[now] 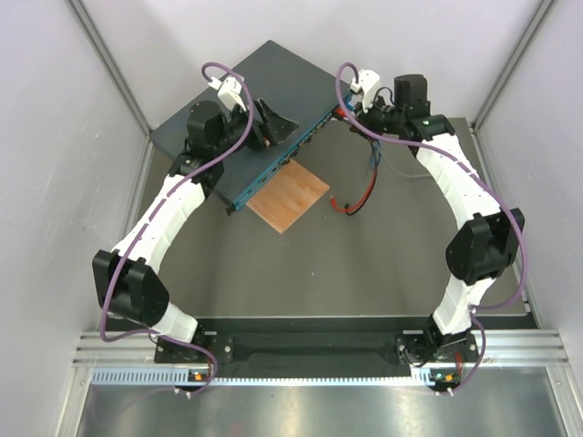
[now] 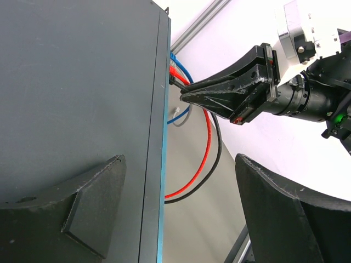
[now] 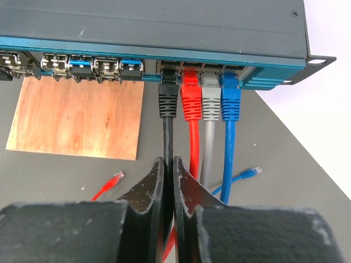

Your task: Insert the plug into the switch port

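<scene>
Above the grey table (image 1: 364, 264) is your switch (image 1: 273, 77). Its front port row holds the black plug (image 3: 168, 99), and your right gripper (image 3: 169, 164) is clenched on the black cable (image 3: 168, 137) just behind it. Your left gripper (image 2: 178, 164) stands spread across the switch's front edge.

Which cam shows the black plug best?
Right wrist: the black plug faces the camera, at the switch port beside three coloured plugs. Left wrist shows it edge-on by the right gripper; top external can't resolve it.
</scene>
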Controlling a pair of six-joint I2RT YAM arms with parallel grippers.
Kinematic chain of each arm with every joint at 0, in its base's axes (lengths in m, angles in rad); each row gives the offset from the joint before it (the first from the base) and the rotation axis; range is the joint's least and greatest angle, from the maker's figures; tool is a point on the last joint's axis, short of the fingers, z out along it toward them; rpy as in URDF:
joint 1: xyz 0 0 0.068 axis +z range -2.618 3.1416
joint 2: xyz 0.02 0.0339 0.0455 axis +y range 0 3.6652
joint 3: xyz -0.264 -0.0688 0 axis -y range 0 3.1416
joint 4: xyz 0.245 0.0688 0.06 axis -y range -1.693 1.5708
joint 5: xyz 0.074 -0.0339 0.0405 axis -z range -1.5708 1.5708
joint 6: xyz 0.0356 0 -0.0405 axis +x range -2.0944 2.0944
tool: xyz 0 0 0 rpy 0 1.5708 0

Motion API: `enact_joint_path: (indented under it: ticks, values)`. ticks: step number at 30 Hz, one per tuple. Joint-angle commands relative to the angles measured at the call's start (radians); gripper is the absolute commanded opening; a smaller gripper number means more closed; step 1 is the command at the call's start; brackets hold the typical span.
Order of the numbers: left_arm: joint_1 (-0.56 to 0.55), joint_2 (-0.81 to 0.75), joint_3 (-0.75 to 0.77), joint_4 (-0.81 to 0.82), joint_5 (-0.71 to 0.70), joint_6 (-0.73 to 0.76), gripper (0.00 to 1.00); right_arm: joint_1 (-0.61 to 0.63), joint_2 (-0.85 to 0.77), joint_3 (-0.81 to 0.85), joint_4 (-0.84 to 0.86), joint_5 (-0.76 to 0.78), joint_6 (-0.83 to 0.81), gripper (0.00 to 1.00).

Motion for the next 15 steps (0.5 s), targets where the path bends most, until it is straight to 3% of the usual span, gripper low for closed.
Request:
enact_joint_path:
  ticks: [1, 8, 15]
  values:
    - [0.005, 0.007, 0.016, 0.045, 0.014, -0.006, 0.86, -0.006, 0.004, 0.049, 0.038, -0.041, 0.012, 0.00]
    - [0.005, 0.013, 0.018, 0.047, 0.014, -0.009, 0.86, 0.009, 0.033, 0.153, 0.090, -0.056, 0.077, 0.00]
    - [0.005, 0.013, 0.012, 0.045, 0.014, -0.004, 0.86, 0.029, 0.062, 0.136, 0.095, -0.062, 0.071, 0.00]
